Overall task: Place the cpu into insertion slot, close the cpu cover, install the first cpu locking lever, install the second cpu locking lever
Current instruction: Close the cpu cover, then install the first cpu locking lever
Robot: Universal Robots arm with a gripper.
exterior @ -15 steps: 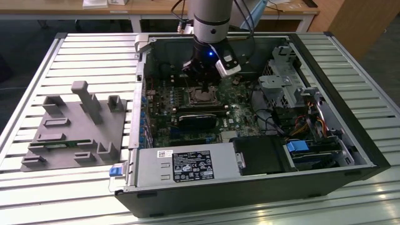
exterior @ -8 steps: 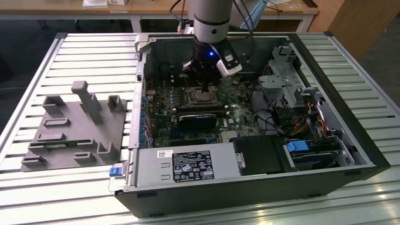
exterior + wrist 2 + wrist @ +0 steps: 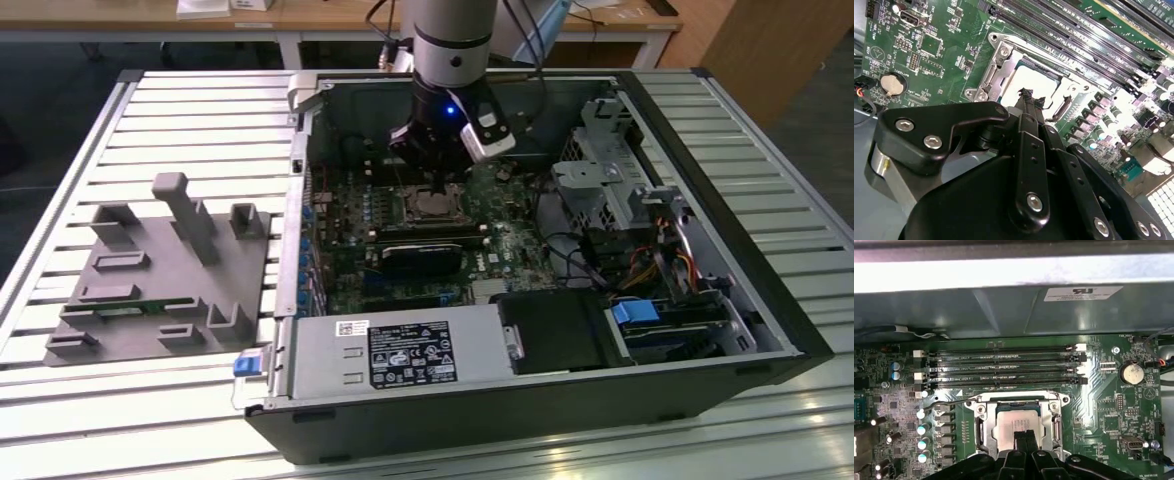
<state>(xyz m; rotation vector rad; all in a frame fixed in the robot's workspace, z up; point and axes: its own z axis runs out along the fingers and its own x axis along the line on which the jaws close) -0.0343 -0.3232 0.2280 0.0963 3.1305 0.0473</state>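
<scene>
While the arm stands over the open computer case, the gripper hangs at the insertion slot with its two fingers drawn together and nothing between them. Their tips sit over the silvery top of the cpu; whether they touch it I cannot tell. The cpu lies flat in the slot on the green board, just beside the long memory slots and well in from the board's corners. The cpu cover lies down around it, with the chip showing through its window. A wire lever juts from one socket corner.
</scene>
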